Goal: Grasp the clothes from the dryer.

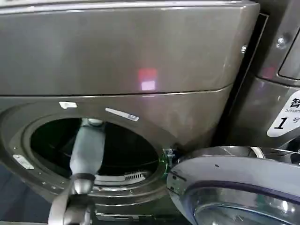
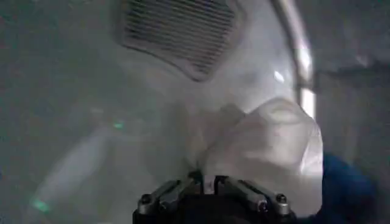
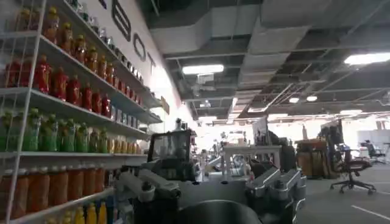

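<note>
Inside the bronze-grey metal dryer (image 1: 140, 56), the left end effector (image 2: 210, 185) pinches the soft pale grey-white garment (image 2: 268, 146) bunched directly ahead; the navy one (image 2: 344, 189) lies just beside.

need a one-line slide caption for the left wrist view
Left gripper inside the dryer drum, closed on a pale grey-white garment, with a navy-blue garment beside it.

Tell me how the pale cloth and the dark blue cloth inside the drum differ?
The pale grey-white garment looks much larger than the navy-blue garment, of which only a small patch shows. The pale one is heaped up directly in front of the left gripper, seemingly pinched at its tip; the blue one lies off to the side, partly tucked behind the pale one. Both are soft, crumpled fabrics lying inside the dryer.
</note>
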